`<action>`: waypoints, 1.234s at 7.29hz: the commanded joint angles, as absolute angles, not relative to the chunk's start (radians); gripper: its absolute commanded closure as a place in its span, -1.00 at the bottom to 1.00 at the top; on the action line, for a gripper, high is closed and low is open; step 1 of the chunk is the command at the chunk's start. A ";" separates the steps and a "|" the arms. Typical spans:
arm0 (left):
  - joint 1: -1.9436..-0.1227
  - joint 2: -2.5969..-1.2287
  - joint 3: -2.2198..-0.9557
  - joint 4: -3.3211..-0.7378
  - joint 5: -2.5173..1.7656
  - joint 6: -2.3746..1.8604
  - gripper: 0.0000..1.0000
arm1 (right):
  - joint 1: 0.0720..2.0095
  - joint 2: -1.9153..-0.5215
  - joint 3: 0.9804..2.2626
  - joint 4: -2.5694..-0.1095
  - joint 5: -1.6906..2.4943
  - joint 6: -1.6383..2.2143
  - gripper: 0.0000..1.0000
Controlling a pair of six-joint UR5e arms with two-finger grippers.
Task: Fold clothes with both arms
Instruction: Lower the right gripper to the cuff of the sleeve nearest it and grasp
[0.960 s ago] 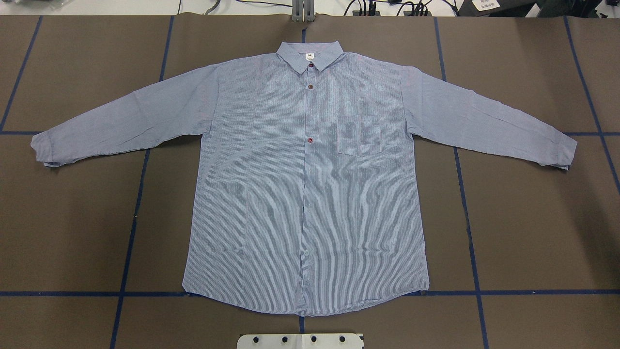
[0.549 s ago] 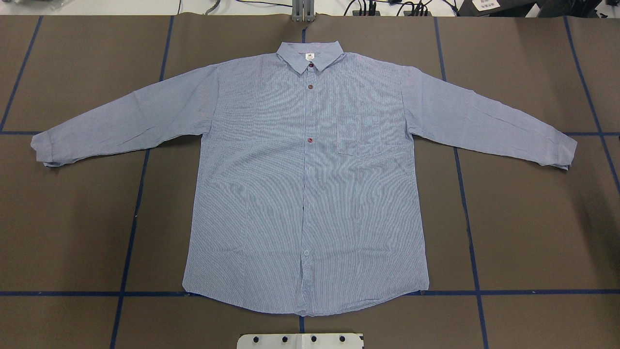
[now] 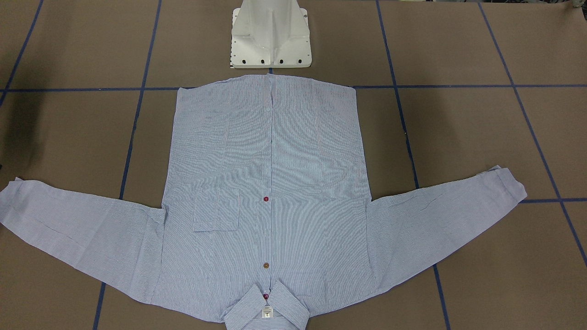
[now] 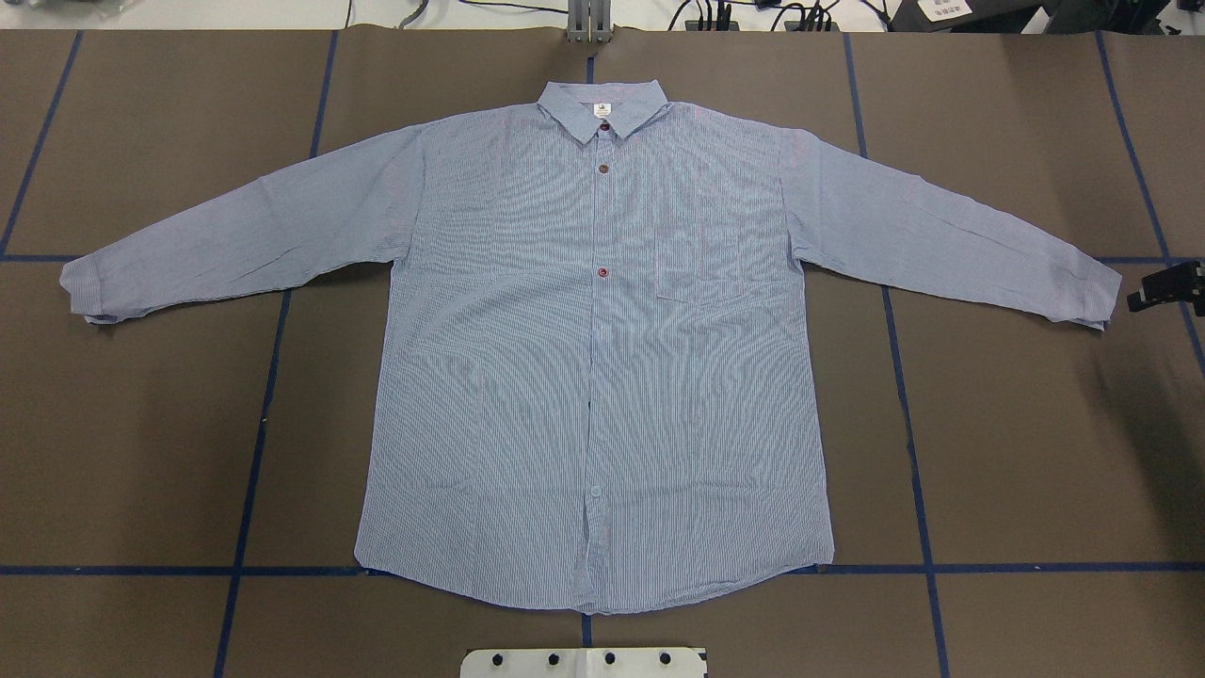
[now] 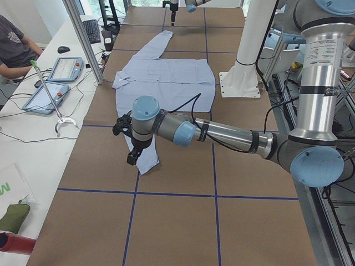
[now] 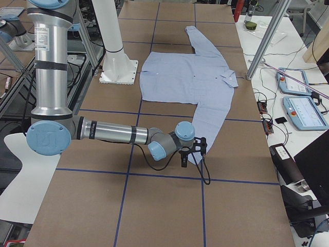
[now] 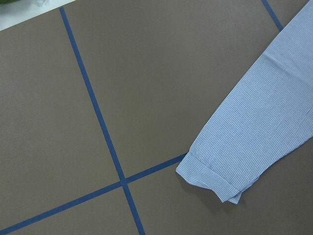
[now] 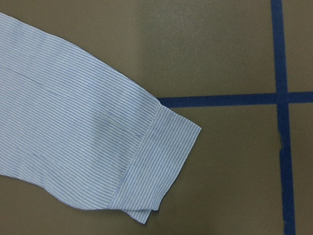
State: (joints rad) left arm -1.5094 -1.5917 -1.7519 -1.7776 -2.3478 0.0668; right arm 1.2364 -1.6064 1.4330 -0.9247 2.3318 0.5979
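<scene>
The shirt (image 4: 593, 377) lies flat mid-table, sleeves spread (collar on the far side). The left gripper (image 5: 132, 157) hangs by the left cuff (image 7: 210, 178) and the right gripper (image 4: 1150, 292) by the right cuff (image 8: 156, 166). Both are open.

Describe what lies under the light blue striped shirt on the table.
The light blue striped shirt lies flat on the brown table covering. Blue tape lines run beneath its hem and sleeves; anything else under the fabric is hidden.
</scene>
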 commanded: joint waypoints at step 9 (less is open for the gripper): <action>-1.509 -1.598 -1.747 -1.778 -2.384 0.063 -1.00 | 1.166 -1.532 1.339 -0.925 2.303 0.600 -0.33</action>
